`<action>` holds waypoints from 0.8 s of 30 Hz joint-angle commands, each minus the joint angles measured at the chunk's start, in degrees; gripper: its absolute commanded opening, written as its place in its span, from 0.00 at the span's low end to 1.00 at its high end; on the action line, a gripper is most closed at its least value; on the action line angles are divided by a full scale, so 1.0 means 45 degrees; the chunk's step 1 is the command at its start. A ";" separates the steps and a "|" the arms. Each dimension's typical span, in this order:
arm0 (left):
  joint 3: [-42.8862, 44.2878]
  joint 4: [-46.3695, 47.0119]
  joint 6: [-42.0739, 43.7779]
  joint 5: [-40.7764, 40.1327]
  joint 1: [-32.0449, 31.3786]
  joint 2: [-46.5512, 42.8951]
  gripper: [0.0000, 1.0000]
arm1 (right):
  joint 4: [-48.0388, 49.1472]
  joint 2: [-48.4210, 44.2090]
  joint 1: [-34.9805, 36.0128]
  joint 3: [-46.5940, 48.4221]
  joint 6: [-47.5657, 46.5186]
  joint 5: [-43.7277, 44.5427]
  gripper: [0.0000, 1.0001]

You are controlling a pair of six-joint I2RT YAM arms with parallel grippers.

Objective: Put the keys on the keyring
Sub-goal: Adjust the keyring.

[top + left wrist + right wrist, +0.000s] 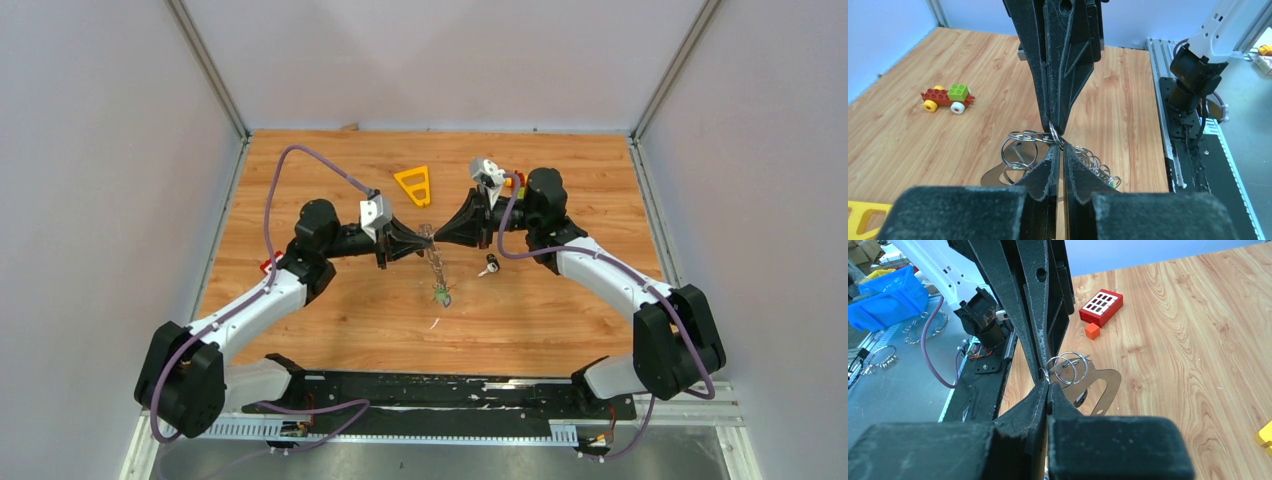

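Flat silver-grey D-shaped metal keyring hangs over mid-table, off the wood, beneath silver wire split rings. Right gripper has its jaws fully together, pinching a ring. Left gripper shows jaws at a narrow slit; whether they grip cannot be told.

Advised: secure the second pinch before spreading any coil, and avoid twisting.

Keyring's long axis is judged near vertical, free end down, with the green-tagged key at the string's end.

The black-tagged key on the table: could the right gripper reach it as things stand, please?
Probably not yet: the right gripper is shut on the split rings at mid-table. The black-tagged key itself lies uncovered beside that arm.
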 commanded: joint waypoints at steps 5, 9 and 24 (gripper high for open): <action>-0.0782 0.3747 -0.1288 -0.0254 -0.0056 -0.0179 0.10 | 0.0693 0.0004 0.0078 -0.0193 0.0465 0.0398 0.00; -0.1394 0.5371 -0.1973 -0.0222 -0.0056 -0.0145 0.11 | 0.1566 0.0102 0.0064 -0.0474 0.1195 0.0442 0.00; -0.2322 0.7191 -0.1805 -0.0583 -0.0056 -0.0047 0.25 | 0.1991 0.0137 0.0052 -0.0551 0.1535 0.0536 0.00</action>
